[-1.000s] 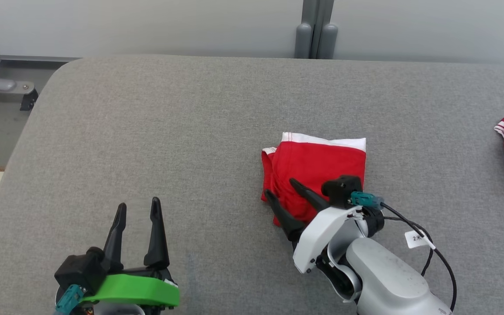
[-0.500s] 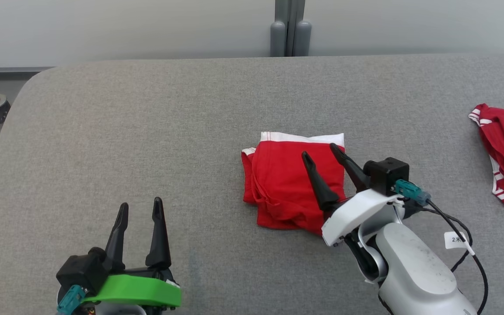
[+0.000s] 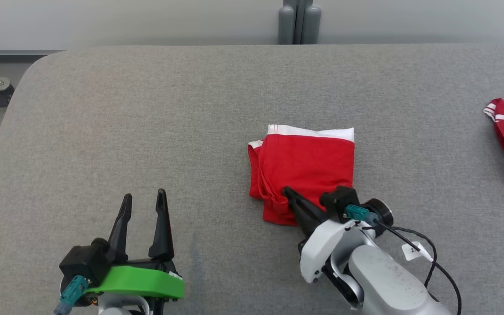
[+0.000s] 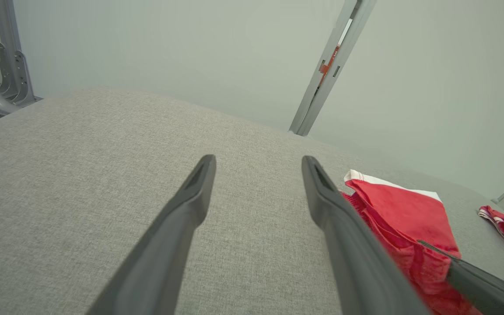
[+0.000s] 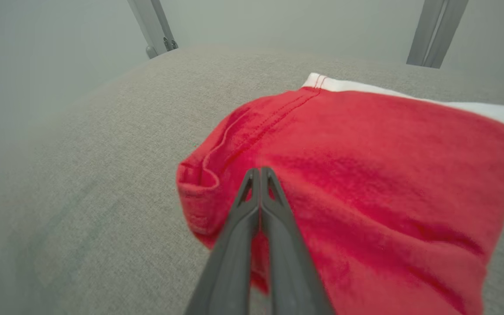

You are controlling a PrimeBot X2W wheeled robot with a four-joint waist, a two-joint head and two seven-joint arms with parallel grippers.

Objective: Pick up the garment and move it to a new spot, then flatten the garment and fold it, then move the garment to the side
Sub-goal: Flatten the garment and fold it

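Grey table (image 3: 147, 109): right gripper (image 3: 287, 191) closed tight, tips on near edge of folded red garment (image 3: 309, 162); left gripper (image 3: 144, 195) wide open, garment off to its right.

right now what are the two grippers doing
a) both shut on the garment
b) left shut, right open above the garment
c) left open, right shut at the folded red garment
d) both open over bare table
c: the left gripper has its fingers spread over the table, while the right gripper has its fingers pressed together at the near edge of the folded red garment.
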